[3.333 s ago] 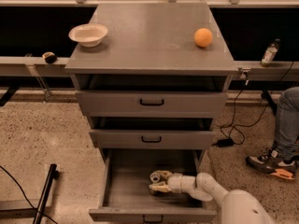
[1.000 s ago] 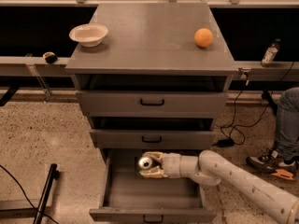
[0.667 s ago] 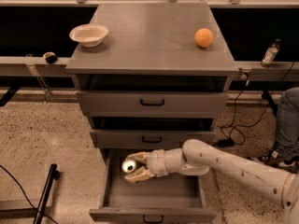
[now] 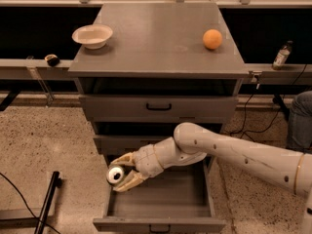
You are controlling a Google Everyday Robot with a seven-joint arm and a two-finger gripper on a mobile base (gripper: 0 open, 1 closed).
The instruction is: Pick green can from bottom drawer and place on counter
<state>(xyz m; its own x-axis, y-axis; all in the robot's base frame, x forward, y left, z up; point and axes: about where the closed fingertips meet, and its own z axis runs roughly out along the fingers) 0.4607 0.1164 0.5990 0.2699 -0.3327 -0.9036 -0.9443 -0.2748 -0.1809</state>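
Note:
My gripper [image 4: 118, 174] is shut on the green can [image 4: 115, 175], whose shiny silver top faces the camera. It holds the can in the air at the left side of the open bottom drawer [image 4: 161, 207], just over its left wall. My white arm [image 4: 234, 152] reaches in from the right, across the front of the cabinet. The counter [image 4: 156, 38] is the grey top of the cabinet, well above the can.
A white bowl [image 4: 92, 35] sits at the counter's left and an orange [image 4: 212, 39] at its right. Two shallower drawers [image 4: 158, 108] stick out slightly above the bottom one. A clear bottle [image 4: 281, 56] stands on the ledge at right. A person's leg [image 4: 300, 123] is at far right.
The gripper has lifted the can out of the bottom drawer and carried it up and to the left, from the drawer's middle to its left edge.

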